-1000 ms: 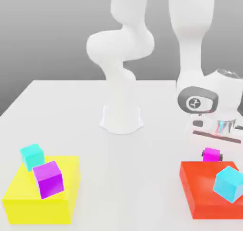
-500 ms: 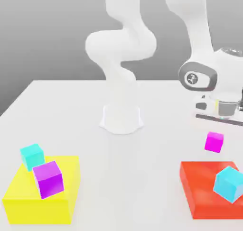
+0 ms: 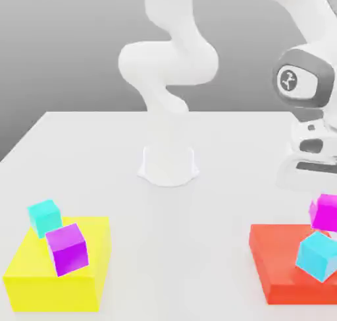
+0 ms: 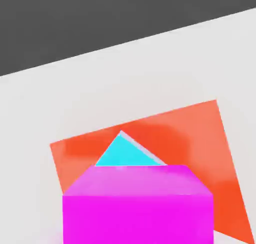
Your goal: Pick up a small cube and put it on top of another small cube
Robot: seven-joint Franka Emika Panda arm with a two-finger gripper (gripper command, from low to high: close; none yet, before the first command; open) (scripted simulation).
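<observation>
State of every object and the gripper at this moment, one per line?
gripper: shut on the magenta cube
magenta cube: held in the air above the cyan cube
cyan cube: tilted on the red block
violet cube: resting on the yellow block

Small cube [image 3: 326, 211] [image 4: 137, 204]: bright magenta-pink, plain faces. Off table, in air directly under hand, close against hand camera, slightly tilted. Below it, just past its far edge as hand looks down: cyan cube [image 3: 317, 256] [image 4: 125, 151], tilted corner-up, resting on flat red block [image 3: 276, 260] [image 4: 200, 138]. In exterior view, pink cube just above cyan cube, edges nearly meeting.
</observation>
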